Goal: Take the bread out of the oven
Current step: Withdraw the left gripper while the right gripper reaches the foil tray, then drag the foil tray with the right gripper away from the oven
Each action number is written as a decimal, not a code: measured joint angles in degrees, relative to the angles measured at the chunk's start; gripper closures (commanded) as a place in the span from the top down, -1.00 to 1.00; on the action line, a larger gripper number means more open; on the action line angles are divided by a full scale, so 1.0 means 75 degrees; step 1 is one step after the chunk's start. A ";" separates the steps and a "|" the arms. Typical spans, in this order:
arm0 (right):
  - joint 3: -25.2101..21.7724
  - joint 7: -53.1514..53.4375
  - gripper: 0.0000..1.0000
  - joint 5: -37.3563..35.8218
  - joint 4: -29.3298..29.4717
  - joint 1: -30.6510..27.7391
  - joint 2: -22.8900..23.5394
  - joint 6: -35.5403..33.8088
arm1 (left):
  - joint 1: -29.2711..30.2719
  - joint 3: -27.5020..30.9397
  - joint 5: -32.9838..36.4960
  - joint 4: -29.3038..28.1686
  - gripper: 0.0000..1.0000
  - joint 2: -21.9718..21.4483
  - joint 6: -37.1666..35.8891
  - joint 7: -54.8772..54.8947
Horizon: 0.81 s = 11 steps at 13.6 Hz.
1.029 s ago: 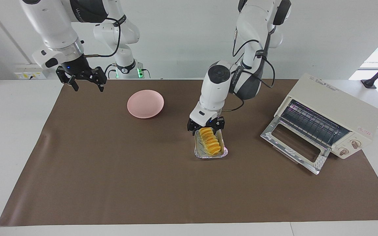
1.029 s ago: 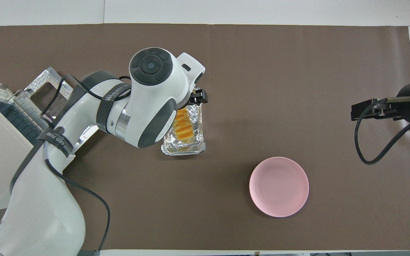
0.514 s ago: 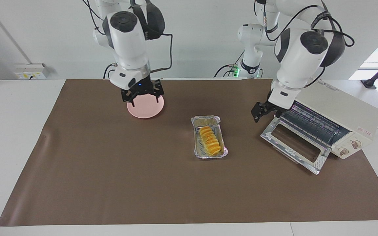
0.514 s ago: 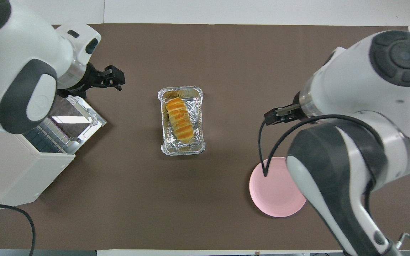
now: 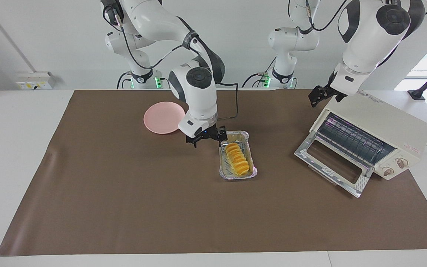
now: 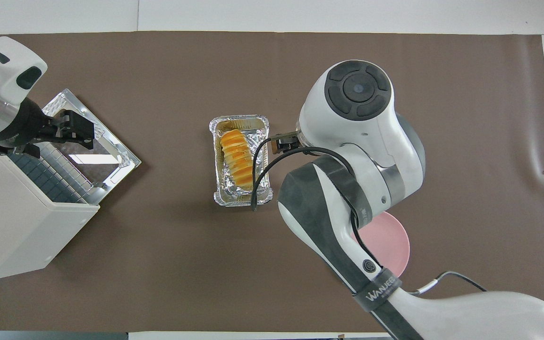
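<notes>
Beside foil tray [image 5: 251, 171]: right end effector [image 5: 207, 139] spread | bread [image 5: 236, 159] in tray | left end effector [image 5: 322, 97]: spread, above oven

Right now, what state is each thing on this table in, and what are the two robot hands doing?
oven: door dropped open, rack bare.
bread: out of the oven, lying in the foil tray.
foil tray: on the brown mat.
pink plate: empty.
right gripper: jaws open, low beside the foil tray.
left gripper: raised over the oven's top.

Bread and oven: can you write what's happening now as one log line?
bread: in foil tray, out of oven | oven door: open | right gripper: beside tray, open | left gripper: above oven
</notes>
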 measured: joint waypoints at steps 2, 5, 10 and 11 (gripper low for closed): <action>-0.0025 0.0333 0.99 0.0357 0.0005 -0.0007 0.0289 0.0344 | 0.0034 -0.0004 0.0005 -0.0130 1.00 -0.0103 -0.0065 0.0011; -0.0033 0.0638 0.97 0.0512 -0.0019 -0.0006 0.0539 0.0633 | 0.0103 -0.0012 0.0006 -0.0550 1.00 -0.0407 0.0023 0.0115; -0.0024 0.0791 0.80 0.0530 -0.0397 0.0056 0.0664 0.1023 | 0.0426 -0.0045 -0.0076 -0.0682 1.00 -0.0486 0.0320 0.0417; -0.0024 0.0849 0.67 0.0530 -0.0427 0.0065 0.0664 0.1030 | 0.0427 -0.0051 -0.0079 -0.0684 1.00 -0.0463 0.0320 0.0428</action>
